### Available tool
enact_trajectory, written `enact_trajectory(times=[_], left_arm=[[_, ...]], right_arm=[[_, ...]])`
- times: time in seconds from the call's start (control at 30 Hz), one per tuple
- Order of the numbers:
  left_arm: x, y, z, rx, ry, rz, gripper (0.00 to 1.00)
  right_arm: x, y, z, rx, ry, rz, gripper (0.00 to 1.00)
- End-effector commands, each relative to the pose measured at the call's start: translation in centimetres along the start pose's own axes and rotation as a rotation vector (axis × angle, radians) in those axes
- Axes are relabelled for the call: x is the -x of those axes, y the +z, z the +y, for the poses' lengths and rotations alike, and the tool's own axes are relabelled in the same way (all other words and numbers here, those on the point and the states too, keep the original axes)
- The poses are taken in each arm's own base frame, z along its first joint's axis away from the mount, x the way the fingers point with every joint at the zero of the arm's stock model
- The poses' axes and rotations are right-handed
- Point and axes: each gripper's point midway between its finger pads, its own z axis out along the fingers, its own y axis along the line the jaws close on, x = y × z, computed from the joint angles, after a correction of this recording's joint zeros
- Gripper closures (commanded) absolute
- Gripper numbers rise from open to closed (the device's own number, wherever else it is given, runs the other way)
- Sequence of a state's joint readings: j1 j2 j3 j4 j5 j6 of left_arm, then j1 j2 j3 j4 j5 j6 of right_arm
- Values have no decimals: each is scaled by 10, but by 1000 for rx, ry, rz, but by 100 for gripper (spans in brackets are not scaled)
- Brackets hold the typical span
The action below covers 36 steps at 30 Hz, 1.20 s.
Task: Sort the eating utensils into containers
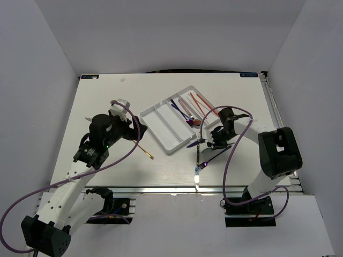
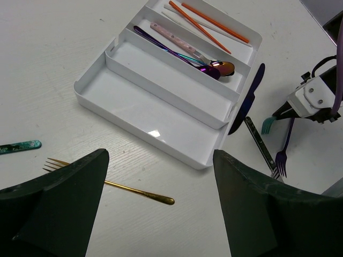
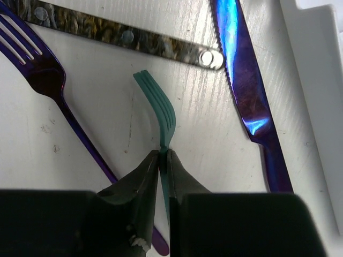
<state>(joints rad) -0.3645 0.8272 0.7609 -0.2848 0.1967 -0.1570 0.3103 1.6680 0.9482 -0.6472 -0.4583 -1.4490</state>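
The white cutlery tray (image 1: 161, 128) lies mid-table; it also shows in the left wrist view (image 2: 134, 107). Its far compartments hold red-orange chopsticks (image 2: 206, 21) and spoons (image 2: 217, 68); the two near ones are bare. My right gripper (image 3: 163, 155) is shut on the neck of a teal fork (image 3: 159, 110), just right of the tray (image 1: 214, 140). Beside it lie an iridescent knife (image 3: 246, 91), a purple fork (image 3: 45, 72) and a dark patterned-handle knife (image 3: 123, 35). My left gripper (image 2: 161, 214) is open and empty above a gold fork (image 2: 118, 187) lying on the table.
A teal utensil handle (image 2: 19, 146) lies at the left, apart from the rest. The patterned-handle knife's silver blade (image 1: 197, 170) points toward the near table edge. White walls enclose the table on three sides.
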Motion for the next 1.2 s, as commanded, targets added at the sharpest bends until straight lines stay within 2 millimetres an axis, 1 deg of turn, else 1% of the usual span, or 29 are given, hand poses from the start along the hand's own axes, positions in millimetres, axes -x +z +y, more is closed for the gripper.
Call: enact_trajectory(times=[0.0, 0.03, 0.13, 0.2, 0.3, 0.33, 0.37, 0.43, 0.47, 0.5, 0.53, 0.57, 0.6, 0.63, 0.67, 0.7, 0.73, 0.8, 0.83, 0.87, 0.9, 0.93, 0.97, 1.0, 1.03, 1.07, 1.1, 1.13, 1.17], left_arm=[[4, -4, 1, 9, 10, -21, 10], [3, -4, 2, 10, 10, -21, 10], [3, -4, 2, 12, 10, -20, 10], [3, -4, 2, 12, 12, -20, 10], [3, -4, 2, 13, 12, -22, 10], [3, -4, 2, 13, 11, -22, 10], [4, -4, 2, 13, 11, -23, 10], [4, -4, 2, 14, 11, -25, 10], [4, -4, 2, 14, 10, -25, 10], [4, -4, 1, 13, 8, -26, 10], [4, -4, 2, 16, 8, -25, 10], [4, -4, 2, 16, 10, -25, 10], [3, -3, 3, 21, 6, -24, 10], [4, -3, 3, 20, 5, -27, 10], [3, -3, 5, 30, 3, -26, 10], [3, -3, 6, 37, 3, -30, 9], [3, -3, 7, 45, 0, -30, 9], [3, -3, 12, 69, -2, -32, 9], [4, -4, 14, 82, 0, -38, 9], [4, -4, 16, 93, 0, -41, 8], [3, -4, 17, 100, 1, -40, 8], [4, -5, 18, 105, 3, -44, 8], [4, -6, 20, 115, 5, -47, 8], [4, -6, 21, 121, 5, -48, 8], [5, -6, 22, 128, 6, -51, 7], [5, -7, 24, 139, 7, -54, 7], [4, -7, 26, 146, 5, -54, 6], [4, -7, 27, 152, 3, -55, 6], [4, -7, 27, 152, 2, -56, 5]], right_arm=[[-1, -5, 1, 5, -35, 29, 86], [0, -6, 5, 17, -37, 24, 87], [8, -14, 7, 19, -75, 7, 88], [14, -21, 4, 0, -105, -3, 89], [28, -37, -2, -42, -134, -29, 90], [35, -45, -2, -56, -144, -41, 90], [47, -53, -7, -75, -155, -74, 90], [65, -66, -10, -100, -148, -123, 90], [81, -74, -16, -121, -121, -179, 90], [92, -78, -20, -133, -101, -208, 90], [110, -79, -27, -151, -115, -252, 90], [122, -81, -34, -172, -103, -272, 90], [141, -74, -45, -202, -38, -294, 90], [150, -67, -39, -164, 31, -306, 90], [166, -73, -63, -247, 36, -319, 92], [172, -61, -69, -227, 157, -327, 94], [186, -55, -74, -223, 188, -343, 95], [206, -54, -110, -286, 275, -382, 97], [213, -52, -116, -275, 364, -406, 97], [220, -53, -128, -296, 398, -431, 97], [225, -50, -144, -313, 451, -446, 97], [227, -48, -152, -323, 546, -460, 97], [230, -47, -160, -325, 580, -474, 97], [228, -34, -168, -321, 635, -467, 97], [235, -40, -184, -362, 669, -482, 98], [231, -27, -190, -351, 750, -473, 99], [234, -25, -196, -369, 778, -481, 100], [230, -25, -206, -418, 815, -476, 100], [229, -21, -210, -427, 858, -482, 100]])
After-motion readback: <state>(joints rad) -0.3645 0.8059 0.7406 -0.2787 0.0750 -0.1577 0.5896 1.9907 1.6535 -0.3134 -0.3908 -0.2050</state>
